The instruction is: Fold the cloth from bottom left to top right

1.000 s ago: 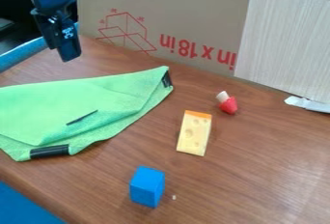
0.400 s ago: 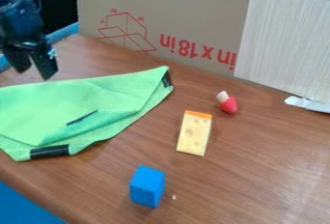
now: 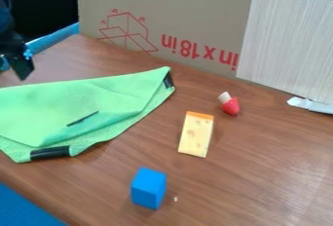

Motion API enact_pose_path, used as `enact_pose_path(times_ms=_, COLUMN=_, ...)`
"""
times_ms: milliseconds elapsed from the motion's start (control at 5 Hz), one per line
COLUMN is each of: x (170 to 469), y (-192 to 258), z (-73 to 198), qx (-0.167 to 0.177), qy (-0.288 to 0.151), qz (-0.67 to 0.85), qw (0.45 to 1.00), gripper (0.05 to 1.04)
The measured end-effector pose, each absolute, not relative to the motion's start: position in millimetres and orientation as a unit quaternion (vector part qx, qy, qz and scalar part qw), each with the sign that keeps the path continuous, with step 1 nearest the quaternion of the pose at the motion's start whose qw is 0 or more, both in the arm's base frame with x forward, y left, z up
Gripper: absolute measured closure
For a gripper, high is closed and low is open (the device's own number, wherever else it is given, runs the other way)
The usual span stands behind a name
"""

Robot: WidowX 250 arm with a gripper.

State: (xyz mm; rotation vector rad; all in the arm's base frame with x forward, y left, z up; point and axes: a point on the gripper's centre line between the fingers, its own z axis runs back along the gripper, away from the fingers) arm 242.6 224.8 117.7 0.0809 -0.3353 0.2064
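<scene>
I have the cloth [image 3: 84, 98] on the left of the tabletop [image 3: 260, 176], running out of my view. To its right lies the toy cheese [image 3: 195, 135], with the block [image 3: 148, 188] before it, toward the near edge. Behind the cheese and a bit right, I see the small toy [image 3: 230, 106]. Cardboard [image 3: 189, 6] stands along the far edge, the panel [image 3: 286, 40] before its right part.

Cam above tbl [image 3: 253, 171], angled down

Green cloth [image 3: 78, 105] on wooden table [image 3: 247, 171]
</scene>
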Motion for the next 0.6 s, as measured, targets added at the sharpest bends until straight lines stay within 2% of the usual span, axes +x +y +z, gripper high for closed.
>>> enact_pose_path(times_ms=600, x=204.1, y=262.5, z=107.8, qx=0.02, qy=-0.23, qz=0.293, qw=0.928, gripper=0.084)
